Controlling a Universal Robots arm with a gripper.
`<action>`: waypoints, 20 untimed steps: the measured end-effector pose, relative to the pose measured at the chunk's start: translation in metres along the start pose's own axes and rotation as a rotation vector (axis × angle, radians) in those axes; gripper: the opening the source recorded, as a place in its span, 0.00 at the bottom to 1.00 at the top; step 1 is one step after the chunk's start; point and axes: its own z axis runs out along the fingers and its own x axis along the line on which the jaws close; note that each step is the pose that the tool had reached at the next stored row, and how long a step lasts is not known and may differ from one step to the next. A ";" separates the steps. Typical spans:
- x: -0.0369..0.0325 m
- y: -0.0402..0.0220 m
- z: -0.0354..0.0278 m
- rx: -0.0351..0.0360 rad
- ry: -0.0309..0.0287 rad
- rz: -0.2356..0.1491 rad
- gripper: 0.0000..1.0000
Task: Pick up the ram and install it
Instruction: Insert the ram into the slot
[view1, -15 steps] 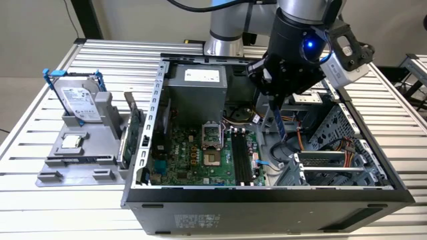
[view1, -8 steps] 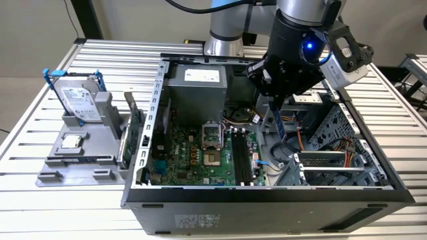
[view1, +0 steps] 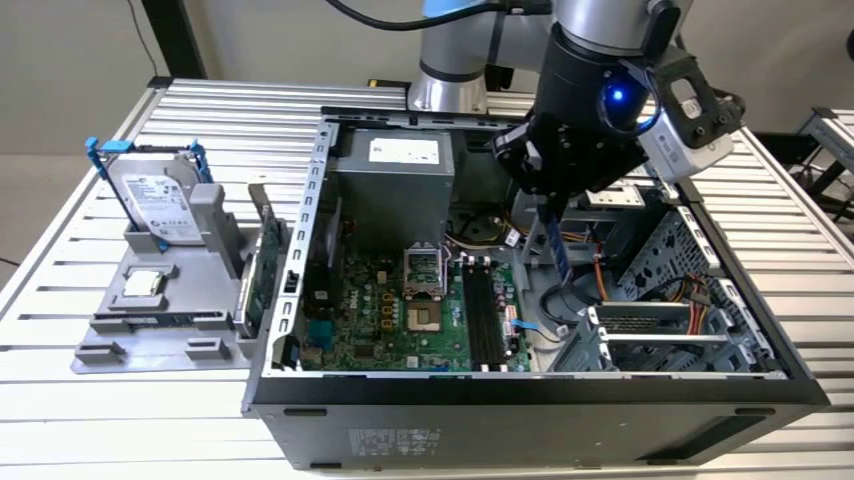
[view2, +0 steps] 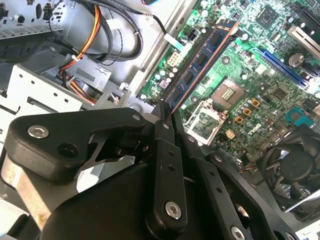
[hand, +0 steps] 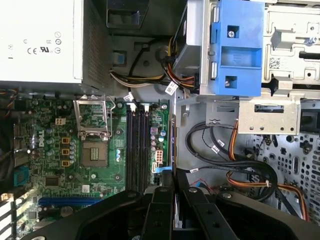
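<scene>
Now hand (view1: 555, 232) clamped on ram (view1: 559, 255), upright over case (view1: 534, 385) interior, just beside mobo (view1: 400, 320) edge, clear of slots (view1: 483, 315).

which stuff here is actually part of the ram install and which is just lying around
Part of the job:
- ram, held edge-on in the gripper above the open case
- black memory slots on the motherboard

Just lying about:
- hard drive standing in the grey holder on the exterior view's left
- power supply
- blue drive bracket

Slatted metal table (view1: 120, 400) under open computer case (view1: 534, 400), grey holder (view1: 160, 325).
</scene>
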 end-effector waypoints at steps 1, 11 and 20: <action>0.0000 0.0000 0.0006 0.0000 0.0000 0.000 0.00; 0.0006 -0.0004 0.0105 -0.0031 -0.0001 0.001 0.00; 0.0011 -0.0006 0.0169 -0.0030 0.0000 0.001 0.00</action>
